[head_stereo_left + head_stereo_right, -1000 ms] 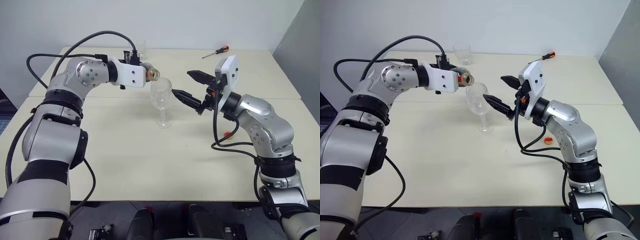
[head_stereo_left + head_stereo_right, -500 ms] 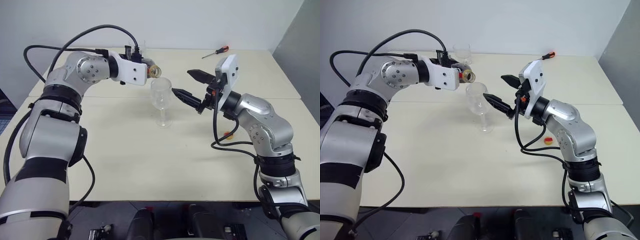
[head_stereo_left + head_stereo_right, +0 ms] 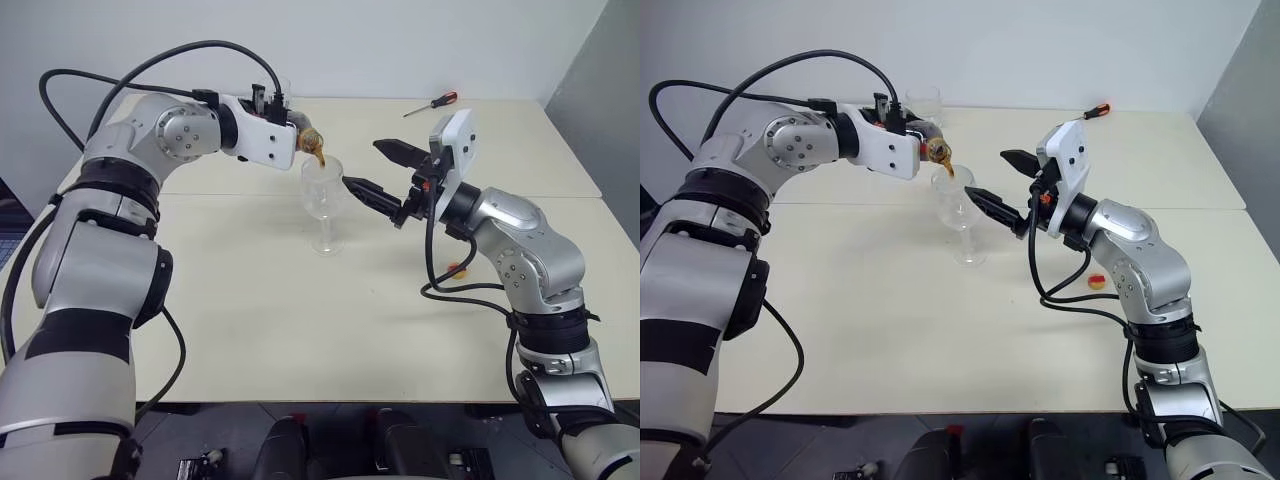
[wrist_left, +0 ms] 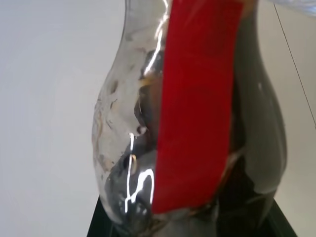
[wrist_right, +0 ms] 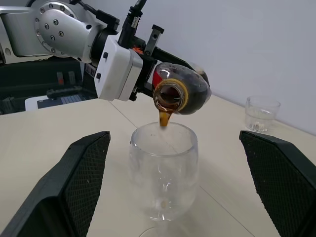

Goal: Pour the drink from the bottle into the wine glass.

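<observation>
- The bottle (image 5: 180, 91) is clamped in the left gripper (image 3: 290, 135), tipped above the wine glass (image 3: 323, 200).
- The drink (image 5: 164, 117) is streamed into the bowl.
- The right gripper (image 3: 385, 172) is held spread wide beside the glass.

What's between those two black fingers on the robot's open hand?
Nothing; the wine glass stands beyond the open right gripper fingers without touching them, as the right wrist view shows. The drink streams into it from the tipped bottle.

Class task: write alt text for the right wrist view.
A tilted bottle, held by the left gripper, pours a thin stream of brown drink into a wine glass standing beyond two open black fingers. A tumbler stands behind.
</observation>
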`<state>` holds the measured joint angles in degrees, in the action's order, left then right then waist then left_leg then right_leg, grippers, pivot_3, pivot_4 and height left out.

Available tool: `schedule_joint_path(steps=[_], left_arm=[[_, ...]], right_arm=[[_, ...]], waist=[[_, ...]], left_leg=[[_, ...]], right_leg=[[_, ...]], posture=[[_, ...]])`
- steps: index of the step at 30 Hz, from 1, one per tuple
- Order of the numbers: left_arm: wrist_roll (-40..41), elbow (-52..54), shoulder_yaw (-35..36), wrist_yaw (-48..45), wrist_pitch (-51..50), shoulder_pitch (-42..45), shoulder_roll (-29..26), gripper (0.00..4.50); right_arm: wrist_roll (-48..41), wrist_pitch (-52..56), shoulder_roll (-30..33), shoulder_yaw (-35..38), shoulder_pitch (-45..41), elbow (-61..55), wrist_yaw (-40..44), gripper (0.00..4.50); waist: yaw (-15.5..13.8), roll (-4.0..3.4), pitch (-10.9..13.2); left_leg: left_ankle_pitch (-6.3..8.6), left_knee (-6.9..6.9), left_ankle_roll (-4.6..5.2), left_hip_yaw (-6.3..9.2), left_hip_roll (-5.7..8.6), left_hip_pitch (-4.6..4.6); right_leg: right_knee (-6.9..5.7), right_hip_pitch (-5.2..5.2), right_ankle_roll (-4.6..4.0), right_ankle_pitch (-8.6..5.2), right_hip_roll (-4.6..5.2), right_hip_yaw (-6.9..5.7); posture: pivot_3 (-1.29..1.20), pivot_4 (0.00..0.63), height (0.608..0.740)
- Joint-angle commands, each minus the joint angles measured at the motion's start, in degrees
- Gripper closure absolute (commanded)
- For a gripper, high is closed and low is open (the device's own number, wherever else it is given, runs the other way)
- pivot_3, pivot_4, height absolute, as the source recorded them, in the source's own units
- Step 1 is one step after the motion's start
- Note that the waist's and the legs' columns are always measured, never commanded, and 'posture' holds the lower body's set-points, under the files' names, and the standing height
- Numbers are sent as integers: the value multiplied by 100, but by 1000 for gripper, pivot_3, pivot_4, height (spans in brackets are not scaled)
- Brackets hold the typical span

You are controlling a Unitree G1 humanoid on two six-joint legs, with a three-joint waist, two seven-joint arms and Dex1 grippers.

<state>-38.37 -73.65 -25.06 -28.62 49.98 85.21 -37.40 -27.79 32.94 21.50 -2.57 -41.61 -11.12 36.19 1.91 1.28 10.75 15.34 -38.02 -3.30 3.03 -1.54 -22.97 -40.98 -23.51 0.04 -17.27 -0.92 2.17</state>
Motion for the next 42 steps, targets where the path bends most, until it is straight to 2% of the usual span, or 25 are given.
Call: schedule_joint_path(steps=[1, 42], left_arm=[[32, 77, 24, 162, 88, 277, -138, 3361], [-32, 20, -49, 173, 104, 401, -193, 3361]], right_arm=[[-47, -72, -29, 89, -57, -264, -7, 0], [-17, -134, -75, 94, 75, -322, -55, 0]], waist=[[0, 0, 0], [0, 0, 0]], left_leg=[[0, 0, 0, 0, 0, 0], [0, -2, 0, -1, 0, 0]], right_leg=[[0, 0, 0, 0, 0, 0], [-3, -1, 0, 0, 1, 0]], posture=[[0, 150, 740], [0, 150, 740]])
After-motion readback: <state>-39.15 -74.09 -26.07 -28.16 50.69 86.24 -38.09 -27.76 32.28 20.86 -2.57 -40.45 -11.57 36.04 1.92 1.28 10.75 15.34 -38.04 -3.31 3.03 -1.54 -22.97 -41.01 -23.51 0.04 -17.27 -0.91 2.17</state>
